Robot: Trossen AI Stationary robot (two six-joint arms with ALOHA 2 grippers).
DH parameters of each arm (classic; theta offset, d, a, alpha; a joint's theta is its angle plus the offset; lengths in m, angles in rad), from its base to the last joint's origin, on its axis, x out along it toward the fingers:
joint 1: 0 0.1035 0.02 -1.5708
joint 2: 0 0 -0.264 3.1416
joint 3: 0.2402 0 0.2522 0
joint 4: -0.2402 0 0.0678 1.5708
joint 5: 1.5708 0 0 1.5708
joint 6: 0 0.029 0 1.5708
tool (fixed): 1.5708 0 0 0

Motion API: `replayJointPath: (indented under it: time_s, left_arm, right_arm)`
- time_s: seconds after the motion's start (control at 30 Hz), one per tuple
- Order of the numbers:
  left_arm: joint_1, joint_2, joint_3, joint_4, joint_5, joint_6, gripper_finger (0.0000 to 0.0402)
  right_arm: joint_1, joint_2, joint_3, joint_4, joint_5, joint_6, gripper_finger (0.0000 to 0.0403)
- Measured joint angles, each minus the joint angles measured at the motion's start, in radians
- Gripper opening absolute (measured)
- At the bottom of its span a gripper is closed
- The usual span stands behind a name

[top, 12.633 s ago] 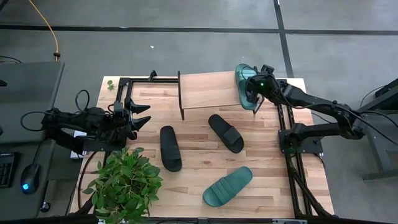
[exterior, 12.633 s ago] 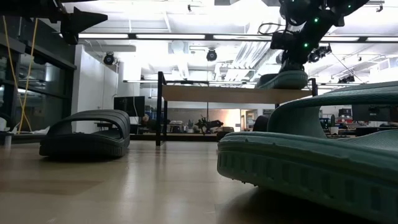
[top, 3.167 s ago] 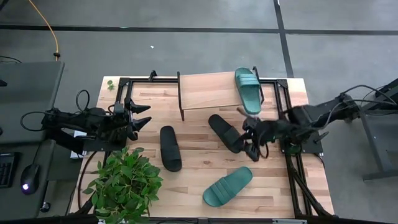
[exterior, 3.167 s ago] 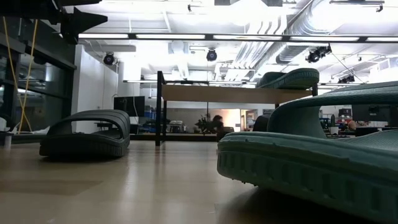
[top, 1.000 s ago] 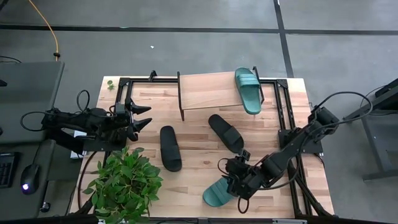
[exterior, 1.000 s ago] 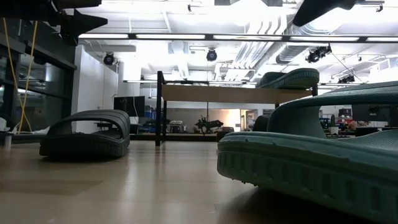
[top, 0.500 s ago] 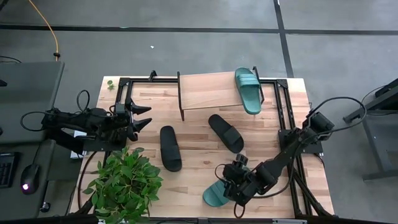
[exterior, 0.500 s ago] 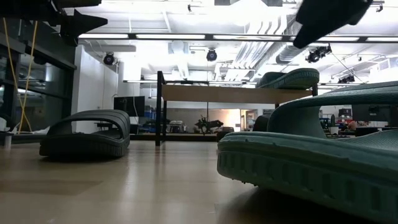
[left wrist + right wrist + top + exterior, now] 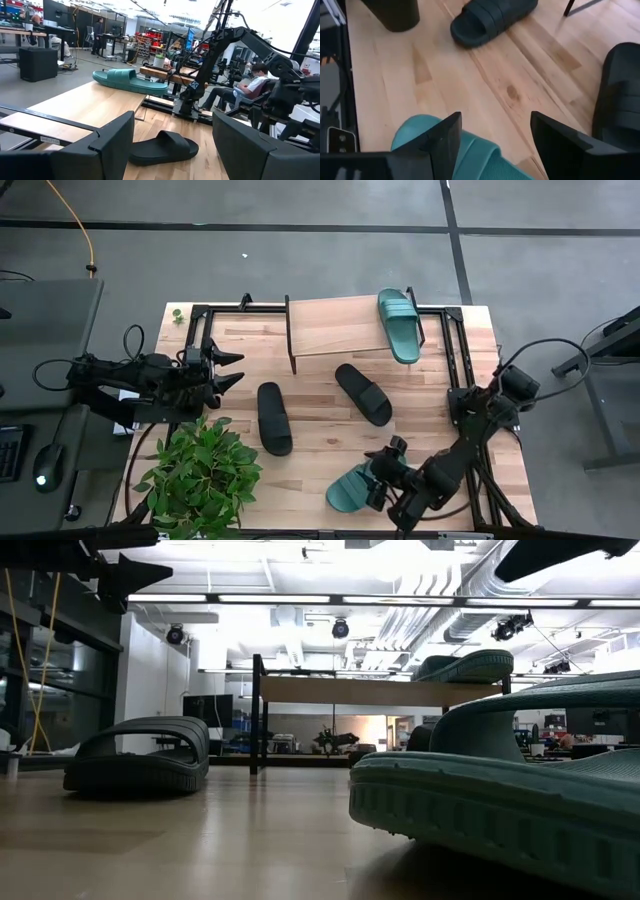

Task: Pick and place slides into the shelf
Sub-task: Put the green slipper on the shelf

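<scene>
The counter (image 9: 320, 435) is a butcher-block slab, and at its far edge stands the shelf (image 9: 335, 326), a low wooden riser on thin black legs. One teal slide (image 9: 398, 324) already lies along the shelf's right end, slightly overhanging the front. A potted plant (image 9: 200, 475) fills the near left corner.

Three slides are left on the counter: two black slides (image 9: 274, 417) side by side in the middle, well apart from each other, and a second teal slide (image 9: 354, 488) near the front edge. The right gripper (image 9: 381, 480) hangs directly over that teal one with its jaws spread wide and nothing between them; its wrist camera looks down at a slant on the sandal's rounded end. The left gripper (image 9: 231, 367) waits over the left part of the counter, also wide open and empty.

These sandals look light, rubbery and a bit springy, so I'd expect them to flex rather than slip. The thick sole edge or the wide strap seems the safest place to pinch.
</scene>
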Motion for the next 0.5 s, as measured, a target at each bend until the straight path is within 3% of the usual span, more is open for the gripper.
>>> replayJointPath:
  time_s: [0.17,0.5]
  left_arm:
    - [0.000,0.000,0.000,-0.007,0.001,-0.021,0.0250]
    - [0.000,0.000,0.000,-0.007,0.008,-0.023,0.0250]
  right_arm:
    - [0.028,0.000,0.000,-0.002,0.042,0.058,0.0227]
    - [0.039,0.054,0.000,-0.042,-0.033,0.170,0.0227]
